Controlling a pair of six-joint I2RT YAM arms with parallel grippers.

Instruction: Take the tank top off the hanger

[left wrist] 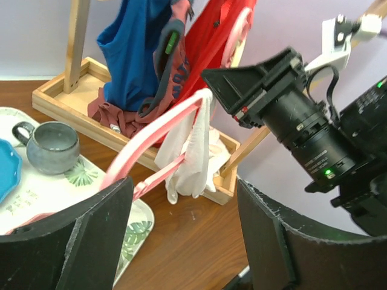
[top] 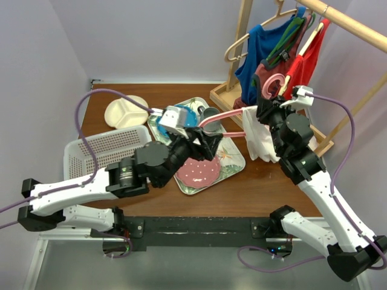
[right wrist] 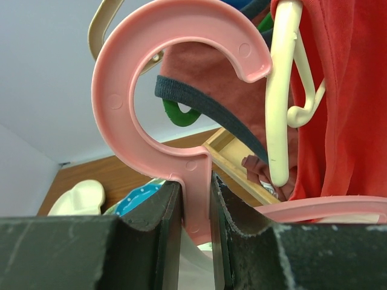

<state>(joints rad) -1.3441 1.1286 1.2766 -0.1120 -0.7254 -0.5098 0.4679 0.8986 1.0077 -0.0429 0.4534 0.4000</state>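
Observation:
The pink hanger [top: 225, 116] is held level over the table, and its hook [right wrist: 181, 78] stands up in the right wrist view. My right gripper [top: 267, 101] is shut on the hanger's neck just below the hook [right wrist: 196, 199]. The white tank top [top: 260, 142] hangs bunched from the hanger's right part, beside my right gripper. In the left wrist view it drapes over the pink bars [left wrist: 190, 154]. My left gripper [top: 204, 142] is open and empty [left wrist: 181, 223]. The hanger's left arm [left wrist: 151, 136] runs down to its left finger. The tank top is apart from both left fingers.
A wooden rack [top: 222, 96] at the back right holds blue [top: 254, 54], red [top: 308, 60] and maroon garments on other hangers. A leaf-print tray [top: 233, 164] holds a pink plate [top: 199, 172] and a grey mug [left wrist: 53, 147]. A white basket [top: 103, 151] and a cream plate [top: 124, 110] sit left.

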